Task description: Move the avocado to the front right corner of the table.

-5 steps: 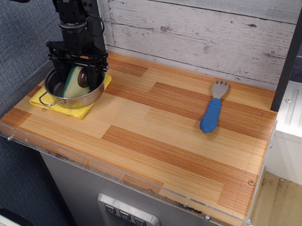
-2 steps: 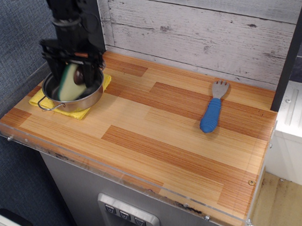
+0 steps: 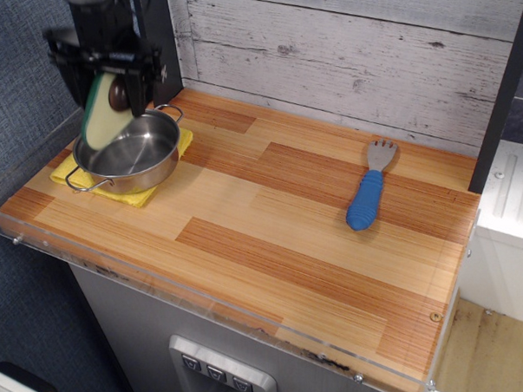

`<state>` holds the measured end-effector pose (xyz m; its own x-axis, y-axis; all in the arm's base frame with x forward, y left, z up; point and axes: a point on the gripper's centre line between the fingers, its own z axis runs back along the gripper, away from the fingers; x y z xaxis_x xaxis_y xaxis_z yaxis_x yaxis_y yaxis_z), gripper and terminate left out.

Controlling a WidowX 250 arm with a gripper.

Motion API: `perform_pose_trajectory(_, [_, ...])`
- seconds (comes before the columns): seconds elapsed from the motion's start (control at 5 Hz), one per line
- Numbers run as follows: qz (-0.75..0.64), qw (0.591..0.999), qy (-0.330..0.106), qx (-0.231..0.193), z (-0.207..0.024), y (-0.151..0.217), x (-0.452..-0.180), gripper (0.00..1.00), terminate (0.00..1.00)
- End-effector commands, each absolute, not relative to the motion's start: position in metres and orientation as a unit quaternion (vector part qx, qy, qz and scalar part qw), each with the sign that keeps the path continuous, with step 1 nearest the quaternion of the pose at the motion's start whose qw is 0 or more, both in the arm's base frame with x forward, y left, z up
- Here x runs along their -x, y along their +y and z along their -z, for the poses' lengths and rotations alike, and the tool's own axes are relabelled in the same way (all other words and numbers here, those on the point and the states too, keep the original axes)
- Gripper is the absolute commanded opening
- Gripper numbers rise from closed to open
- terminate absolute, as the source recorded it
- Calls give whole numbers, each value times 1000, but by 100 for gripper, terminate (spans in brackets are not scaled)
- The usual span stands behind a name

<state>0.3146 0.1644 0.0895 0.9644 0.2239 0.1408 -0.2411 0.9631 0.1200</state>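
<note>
My gripper (image 3: 108,92) is at the back left, above the steel pot (image 3: 129,154). It is shut on the avocado (image 3: 104,112), a halved toy with pale flesh and a brown pit, held tilted in the air over the pot's left rim. The avocado is clear of the pot, which now shows a bare inside. The wooden table (image 3: 272,239) of striped planks stretches to the right and front, with a clear acrylic rim (image 3: 206,307) along its edges.
The pot stands on a yellow cloth (image 3: 144,194) at the back left. A blue-handled fork (image 3: 369,189) lies at the right middle of the table. A whitewashed plank wall (image 3: 351,53) runs behind.
My gripper has risen with the avocado, lifting it out of the pot. The pot has moved slightly and now shows empty.
</note>
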Motion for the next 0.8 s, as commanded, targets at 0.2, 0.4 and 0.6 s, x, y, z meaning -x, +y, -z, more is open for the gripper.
perform_pose_trajectory(0.2, [-88,992,-92,-12,-111,32,-298,0,0])
perform_pose_trajectory(0.4, [-113,990,-76,-23,-112,-13,-285,0,0])
perform_pose_trajectory(0.6, [-130,989,-62,-17,-106,-48,-284,0,0])
